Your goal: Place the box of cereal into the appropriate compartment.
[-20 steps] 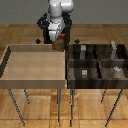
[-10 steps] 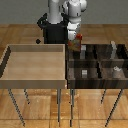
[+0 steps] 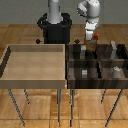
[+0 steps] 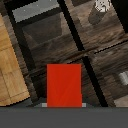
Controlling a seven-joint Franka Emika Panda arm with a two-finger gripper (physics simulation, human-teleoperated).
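Observation:
The box of cereal [image 3: 94, 44] is red-orange and hangs in my gripper [image 3: 93, 40], which is shut on it. In the exterior view it sits over the far-left quarter of the divided bin [image 3: 70, 75], close to the bin's back wall. The wrist view shows the box [image 4: 64, 86] as a flat red rectangle above dark wooden dividers. The compartment [image 3: 107, 54] with the tall slim pale-grey block [image 3: 114, 49] is the far quarter towards the exterior view's right, just beside the box. My fingers are mostly hidden behind the box in the wrist view.
A large light-wood tray [image 3: 10, 67] stands on the exterior view's left, touching the bin. A short grey cube [image 3: 85, 73] sits in the near-left quarter and a small grey cylinder [image 3: 116, 72] in the near-right one. The arm's black base [image 3: 55, 30] is behind.
My arm has carried the box towards the exterior view's right, from the tray's far corner to above the bin's far-left quarter. The gripper has stayed shut on it.

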